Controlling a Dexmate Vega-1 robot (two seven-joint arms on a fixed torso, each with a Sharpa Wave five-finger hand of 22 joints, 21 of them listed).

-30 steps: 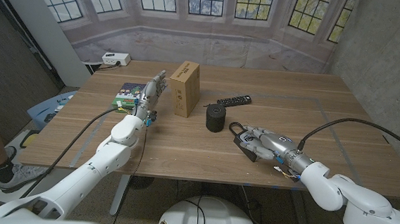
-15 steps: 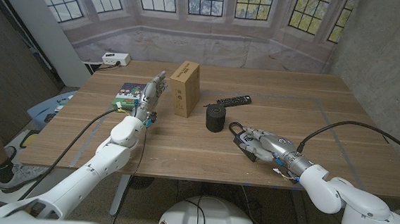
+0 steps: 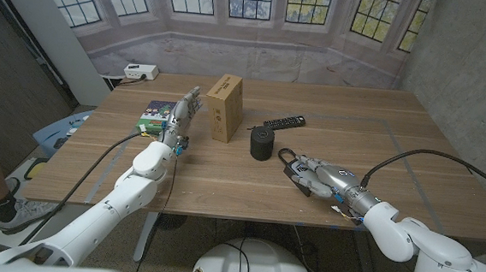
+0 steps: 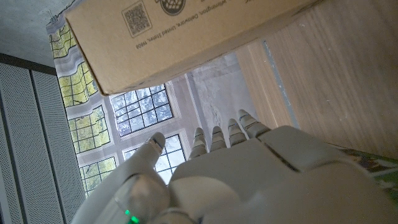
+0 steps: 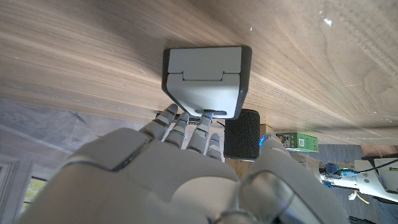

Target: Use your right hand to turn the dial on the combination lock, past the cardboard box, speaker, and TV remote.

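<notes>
Combination lock (image 3: 292, 167): on the surface, just in front of the speaker (image 3: 262, 143); right hand (image 3: 319, 176) touching it, fingers curled over its body.

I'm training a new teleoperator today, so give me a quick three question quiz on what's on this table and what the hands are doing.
1. True or false: the right hand is at the combination lock, near the table's front edge.
2. Which thing stands closest to the lock? A) cardboard box B) speaker C) TV remote
3. Fill in: the left hand is raised beside the ______, holding nothing.

Key
1. True. Its fingers reach onto the lock's body; whether they grip the dial cannot be told.
2. B, the black speaker just behind the lock.
3. Cardboard box; the fingers are open and pointing forward.
</notes>
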